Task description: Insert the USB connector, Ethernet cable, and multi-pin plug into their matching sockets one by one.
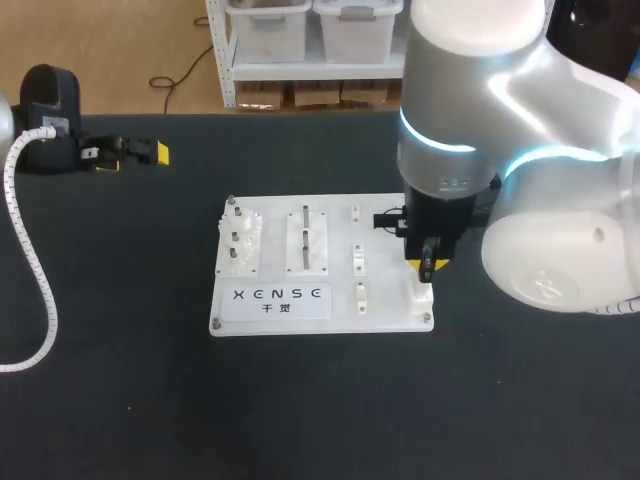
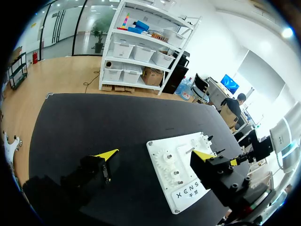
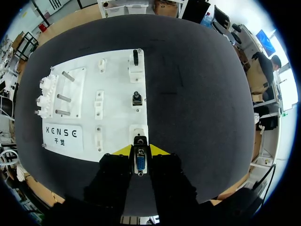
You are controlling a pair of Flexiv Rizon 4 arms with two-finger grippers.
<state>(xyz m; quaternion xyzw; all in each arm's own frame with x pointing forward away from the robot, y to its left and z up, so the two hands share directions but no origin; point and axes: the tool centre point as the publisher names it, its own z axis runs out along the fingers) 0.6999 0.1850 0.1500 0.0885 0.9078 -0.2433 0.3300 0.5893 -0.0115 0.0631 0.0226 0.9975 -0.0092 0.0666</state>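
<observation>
White board, flat on the black table, under and ahead of my right pincer.

Item 1: right pincer. Fingers drawn in close and clamped from both sides on the multi-pin plug, whose blue pin face shows between the yellow tips. It hangs over the board's corner.

Item 2: square white socket. Directly ahead of the held plug, at the board's edge; whether plug and socket touch cannot be told.

Item 3: two small black connectors, one farther ahead in the same row, the other beyond it, each standing in a white block.

Item 4: left pincer. Fingers spread wide, nothing between them, well apart from the board, which lies ahead of it and to one side.
</observation>
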